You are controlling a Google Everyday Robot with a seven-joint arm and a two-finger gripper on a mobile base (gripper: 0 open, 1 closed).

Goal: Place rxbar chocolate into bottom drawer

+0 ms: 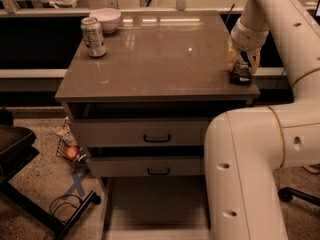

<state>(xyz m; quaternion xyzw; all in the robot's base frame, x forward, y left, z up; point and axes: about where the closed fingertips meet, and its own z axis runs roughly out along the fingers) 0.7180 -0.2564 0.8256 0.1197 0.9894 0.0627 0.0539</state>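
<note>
Gripper: my gripper [243, 66] is down at the right front corner of the desk [160, 64], hanging from the white arm [280, 19] that comes in from the upper right.
Fingers: the pale fingers [233, 58] stand apart, one on either side of the far end of the snack bar; I can't see them pressing on it.
Snack bar: the dark bar [241, 76] lies flat on the desk just below the fingers, close to the desk's right edge.
Bottom drawer: it is pulled out well below and to the left of the fingers, and I see its pale floor [155, 204] bare in front of the cabinet.
Upper drawers: both fronts [157, 133] with black handles sit below and to the left of the fingers, each closed.
Soda can: it stands upright [93, 36] far left of the fingers, at the desk's back left.
Bowl: a white bowl [105, 18] sits just behind the can, also far left of the fingers.
Robot body: my white base [250, 179] fills the lower right, beneath the fingers and beside the open drawer.
</note>
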